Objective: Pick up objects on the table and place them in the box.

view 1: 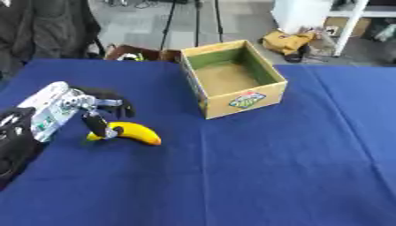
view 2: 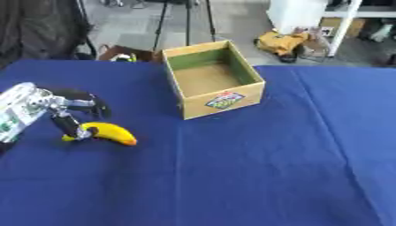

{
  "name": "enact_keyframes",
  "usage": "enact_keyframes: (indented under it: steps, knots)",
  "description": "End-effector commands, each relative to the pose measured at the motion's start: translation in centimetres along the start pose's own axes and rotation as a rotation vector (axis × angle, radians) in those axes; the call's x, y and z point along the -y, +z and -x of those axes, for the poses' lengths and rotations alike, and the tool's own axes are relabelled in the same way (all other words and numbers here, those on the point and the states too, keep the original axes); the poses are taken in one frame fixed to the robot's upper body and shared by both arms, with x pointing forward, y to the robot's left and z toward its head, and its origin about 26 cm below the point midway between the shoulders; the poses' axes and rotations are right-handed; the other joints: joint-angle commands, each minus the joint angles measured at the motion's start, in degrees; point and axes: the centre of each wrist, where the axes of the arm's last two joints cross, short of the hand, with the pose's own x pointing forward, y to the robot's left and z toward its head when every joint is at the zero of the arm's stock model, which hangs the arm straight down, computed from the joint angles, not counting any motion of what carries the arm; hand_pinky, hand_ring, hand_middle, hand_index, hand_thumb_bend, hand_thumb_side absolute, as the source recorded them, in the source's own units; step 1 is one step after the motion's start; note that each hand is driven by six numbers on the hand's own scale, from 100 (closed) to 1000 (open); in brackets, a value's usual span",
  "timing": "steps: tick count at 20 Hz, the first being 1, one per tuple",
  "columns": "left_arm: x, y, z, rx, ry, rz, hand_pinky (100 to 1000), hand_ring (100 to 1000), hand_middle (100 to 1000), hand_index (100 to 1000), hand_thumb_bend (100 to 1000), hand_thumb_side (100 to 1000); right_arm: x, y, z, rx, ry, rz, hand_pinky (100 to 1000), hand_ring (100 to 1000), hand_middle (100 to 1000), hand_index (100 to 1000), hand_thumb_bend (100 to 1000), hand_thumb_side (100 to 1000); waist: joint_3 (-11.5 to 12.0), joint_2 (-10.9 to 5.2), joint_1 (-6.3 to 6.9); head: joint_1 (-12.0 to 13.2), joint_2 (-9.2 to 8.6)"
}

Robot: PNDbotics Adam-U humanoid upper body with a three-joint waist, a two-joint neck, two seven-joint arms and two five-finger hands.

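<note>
Nearest, on the blue tabletop [view 1: 255, 176], left hand [view 1: 97, 112] reaching over the banana [view 1: 133, 132], fingers [view 1: 96, 124] open at its near end, lift not yet made. Farther back, open box [view 1: 232, 78] empty, awaiting its first item; right hand unseen.

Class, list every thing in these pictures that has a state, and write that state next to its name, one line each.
Banana: lying on the blue table, left hand on its near end.
Box: upright, open at the top, nothing visible inside.
Left hand: fingers open at the banana.
Right hand: not in view.
</note>
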Motion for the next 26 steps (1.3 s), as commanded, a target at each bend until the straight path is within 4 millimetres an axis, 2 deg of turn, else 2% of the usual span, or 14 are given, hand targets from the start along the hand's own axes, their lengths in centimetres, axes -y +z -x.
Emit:
enact_keyframes:
  steps: [1,5,13,19,22,26]
  knots:
    - [-0.8,0.1,0.3,-0.019,-0.033,-0.023,811,786,793,889,244,100,0.6,-0.8,-0.7,0.03,0.01,0.0,726,677,674,764,100,693,-0.07,-0.91,-0.03,0.02,0.14]
    - [-0.5,-0.4,0.3,-0.014,-0.046,-0.008,800,774,779,883,239,100,0.5,-0.8,-0.7,0.031,0.008,-0.001,726,677,674,764,100,692,-0.09,-0.86,-0.01,0.07,0.19]
    - [-0.3,-0.4,0.4,-0.004,-0.048,-0.005,729,696,711,844,197,100,0.5,-0.9,-0.7,0.031,0.008,0.0,726,677,674,764,100,692,-0.11,-0.88,0.01,0.13,0.19]
    - [-0.4,-0.3,0.3,-0.005,-0.059,-0.003,617,617,625,779,123,100,0.6,-0.8,-0.7,0.03,0.01,0.0,726,677,674,764,100,692,-0.09,-0.89,0.0,0.2,0.27]
    - [-0.8,-0.1,0.3,-0.009,-0.069,-0.023,579,579,581,736,100,100,0.6,-0.8,-0.7,0.03,0.011,0.001,726,677,674,764,100,692,-0.07,-0.93,-0.01,0.18,0.25]
    - [-1.8,0.5,0.1,-0.011,-0.081,-0.068,571,568,568,721,100,100,0.6,-0.8,-0.7,0.03,0.012,0.001,726,677,674,764,100,692,-0.02,-0.97,0.01,0.18,0.24]
